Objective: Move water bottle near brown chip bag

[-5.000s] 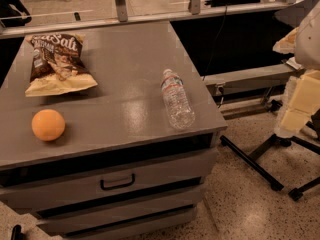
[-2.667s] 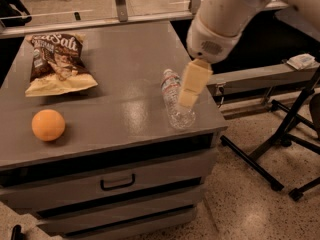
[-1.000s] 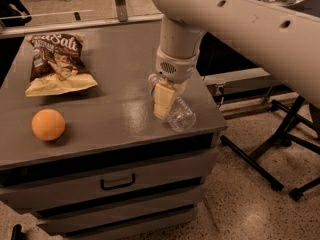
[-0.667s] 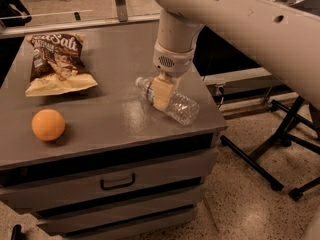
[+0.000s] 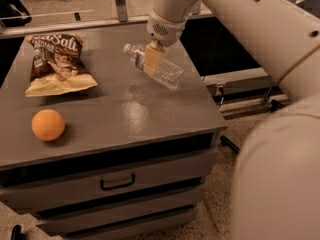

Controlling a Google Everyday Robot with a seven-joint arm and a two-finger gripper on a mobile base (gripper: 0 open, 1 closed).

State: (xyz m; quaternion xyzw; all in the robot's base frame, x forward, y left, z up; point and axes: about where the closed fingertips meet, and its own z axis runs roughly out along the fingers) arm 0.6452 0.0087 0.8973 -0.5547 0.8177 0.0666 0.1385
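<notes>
Water bottle (image 5: 169, 74), tilted, its cap end pointing toward the brown chip bag (image 5: 55, 64). The tool (image 5: 152, 59) pinches it at mid-body, well to the right of the bag, above the bench (image 5: 125, 119). An orange (image 5: 48, 125) lies in front of the bag.

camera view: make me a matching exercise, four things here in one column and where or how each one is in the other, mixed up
Things:
1. water bottle
2. brown chip bag
3. orange fruit
4. gripper

Place or state:
a. sitting at the front left of the cabinet top
b. shut around the middle of the water bottle
c. lying flat at the back left
d. held tilted, cap end toward the bag

Pairs: 1-d, 2-c, 3-a, 4-b
</notes>
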